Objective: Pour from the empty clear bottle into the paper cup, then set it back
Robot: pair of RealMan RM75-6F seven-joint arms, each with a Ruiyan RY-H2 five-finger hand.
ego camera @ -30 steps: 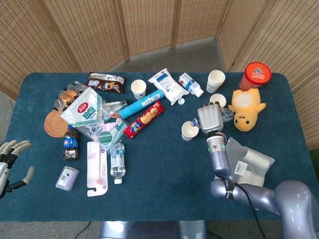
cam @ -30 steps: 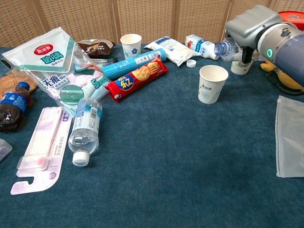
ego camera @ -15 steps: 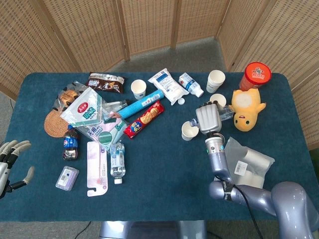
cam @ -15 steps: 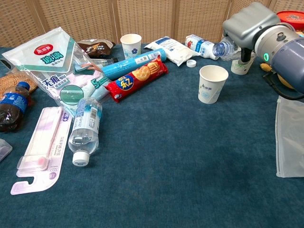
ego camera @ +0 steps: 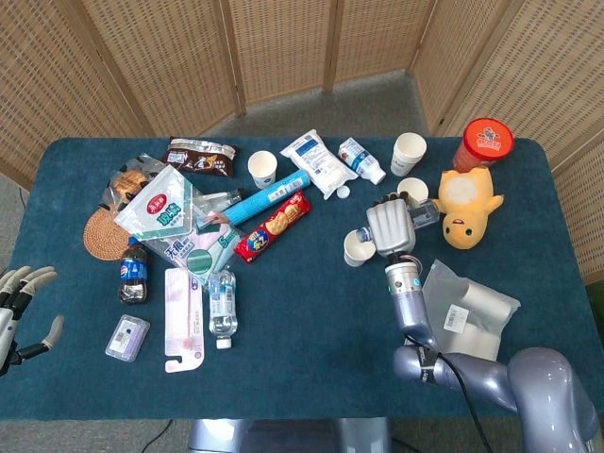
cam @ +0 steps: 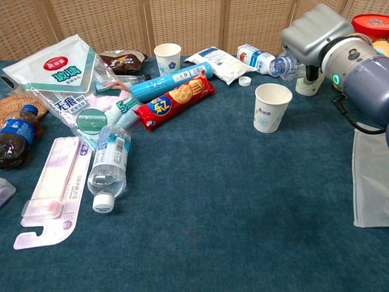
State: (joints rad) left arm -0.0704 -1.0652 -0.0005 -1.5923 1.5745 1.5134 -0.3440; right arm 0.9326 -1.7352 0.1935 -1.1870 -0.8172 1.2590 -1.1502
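Observation:
My right hand (ego camera: pixel 390 226) (cam: pixel 311 33) grips the empty clear bottle (ego camera: pixel 364 233) (cam: pixel 282 64), which lies tipped nearly level. Its open mouth points left and hangs just above the far right rim of the paper cup (ego camera: pixel 358 250) (cam: pixel 271 107). The cup stands upright on the blue table (ego camera: pixel 311 330), and most of the bottle's body is hidden inside the hand. A white cap (ego camera: pixel 343 192) (cam: pixel 245 81) lies behind the cup. My left hand (ego camera: pixel 19 307) hovers at the table's near left edge, fingers spread and holding nothing.
Another paper cup (cam: pixel 309 83) stands just behind my right hand, beside a yellow duck plush (ego camera: pixel 465 208). A clear zip bag (ego camera: pixel 469 310) lies to the near right. A cracker pack (cam: pixel 175 98), a full water bottle (cam: pixel 110 159) and several packets crowd the left half.
My right hand has shifted a little left and toward me with the bottle, bringing the bottle's mouth nearer over the paper cup. The left hand has not moved.

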